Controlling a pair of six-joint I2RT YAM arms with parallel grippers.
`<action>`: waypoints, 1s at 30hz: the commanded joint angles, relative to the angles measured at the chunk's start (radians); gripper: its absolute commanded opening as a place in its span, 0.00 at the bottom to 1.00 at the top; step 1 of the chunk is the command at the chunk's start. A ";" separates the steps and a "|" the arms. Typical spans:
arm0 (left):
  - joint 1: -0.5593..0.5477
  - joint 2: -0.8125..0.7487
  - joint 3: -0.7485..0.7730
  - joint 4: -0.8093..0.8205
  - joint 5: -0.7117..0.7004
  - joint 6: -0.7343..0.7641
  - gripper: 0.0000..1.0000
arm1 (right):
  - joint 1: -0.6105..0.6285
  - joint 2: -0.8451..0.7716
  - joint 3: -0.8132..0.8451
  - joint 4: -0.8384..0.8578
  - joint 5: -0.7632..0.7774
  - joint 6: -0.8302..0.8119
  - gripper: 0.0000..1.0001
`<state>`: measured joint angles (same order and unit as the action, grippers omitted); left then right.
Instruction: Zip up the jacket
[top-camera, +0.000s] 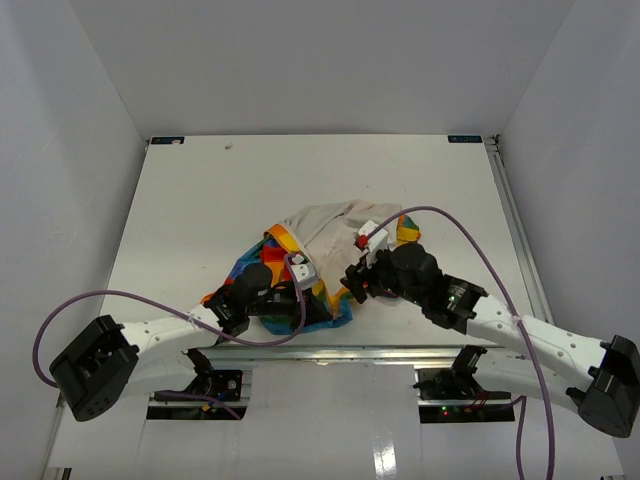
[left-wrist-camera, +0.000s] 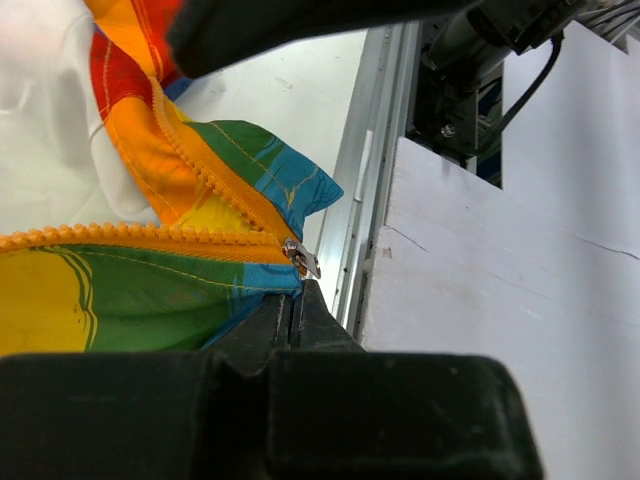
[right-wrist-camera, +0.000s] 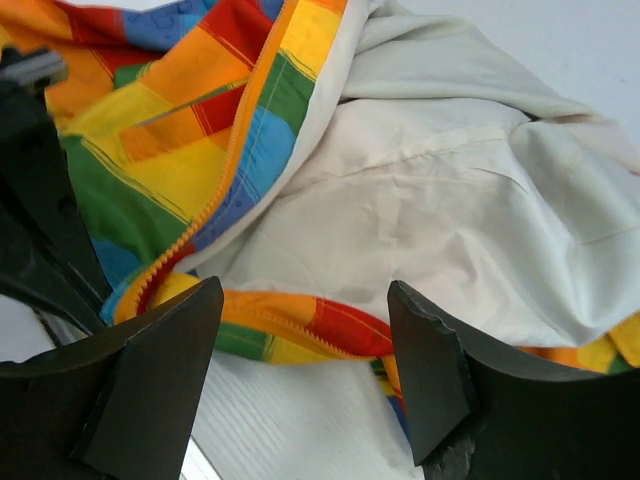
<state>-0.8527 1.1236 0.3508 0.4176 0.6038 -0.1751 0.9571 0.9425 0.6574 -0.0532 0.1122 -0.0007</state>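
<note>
I see the jacket (top-camera: 322, 232) lying in a crumpled heap on the white table (top-camera: 200, 190). It is close to the near edge, and my two arms reach in from either side of it. A lot of its cream lining (right-wrist-camera: 430, 200) faces up. The rainbow side shows around the edges in red, orange, yellow, green and blue.

My left gripper (left-wrist-camera: 290, 305) is clenched tight, with its two fingers pressed flat together. The tips sit right at the bottom corner of the jacket, just under the little metal zipper slider (left-wrist-camera: 298, 256). The blue trim comes down to touch the tips. I cannot tell if any cloth is pinched between them.

The two rows of orange zipper teeth (left-wrist-camera: 150, 237) meet at that slider. From there they spread apart, one row running off to the side and one going up. So the jacket is not zipped yet.

My right gripper (right-wrist-camera: 300, 300) is released, with its fingers spread wide and nothing held between them. It hangs over a fold of the jacket where the striped edge curls past the lining. A silver rail (left-wrist-camera: 370, 170) runs along the table edge beside the left gripper.
</note>
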 joint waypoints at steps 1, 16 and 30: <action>0.003 -0.004 0.010 0.059 0.088 -0.045 0.00 | 0.090 -0.163 -0.057 0.079 0.172 -0.193 0.72; 0.004 0.016 0.005 0.092 0.125 -0.073 0.00 | 0.567 -0.198 -0.203 0.133 0.544 -0.468 0.64; 0.003 0.007 -0.005 0.099 0.122 -0.085 0.00 | 0.710 -0.180 -0.329 0.312 0.627 -0.585 0.61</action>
<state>-0.8505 1.1427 0.3504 0.4870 0.6926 -0.2542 1.6502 0.7654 0.3533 0.1114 0.6892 -0.5140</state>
